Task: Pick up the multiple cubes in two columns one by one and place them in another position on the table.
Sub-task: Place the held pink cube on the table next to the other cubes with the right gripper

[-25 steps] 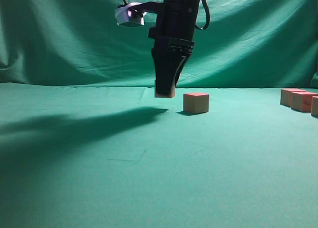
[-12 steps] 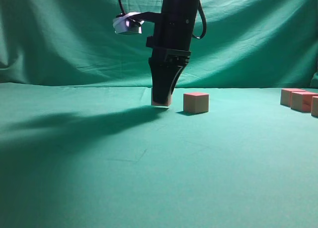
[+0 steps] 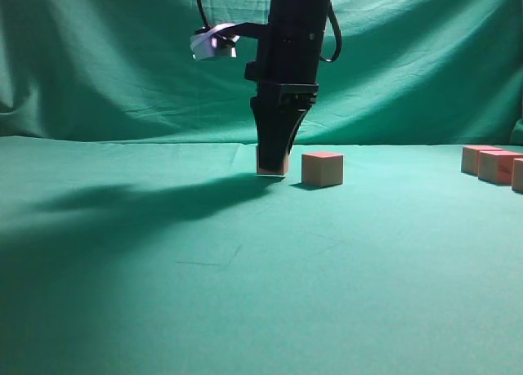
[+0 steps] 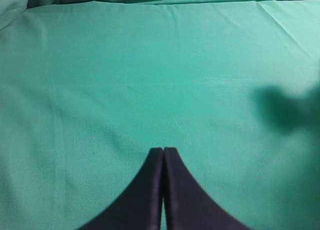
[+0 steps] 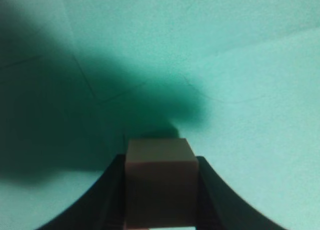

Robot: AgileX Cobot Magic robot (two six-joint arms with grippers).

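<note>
A wrinkled green backdrop (image 3: 98, 56) hangs behind the green tabletop (image 3: 245, 293). The right gripper (image 3: 273, 164) points straight down near the tabletop's far edge, pinching a cube (image 5: 159, 187) squarely, faces level, at or just above the cloth. A second cube (image 3: 322, 168) sits just beside it; three more (image 3: 498, 166) line the right edge. The left gripper (image 4: 163, 155) is pressed together, empty.

Five cubes (image 3: 322, 168) in exterior view, two grippers (image 3: 273, 164) across wrist views.
</note>
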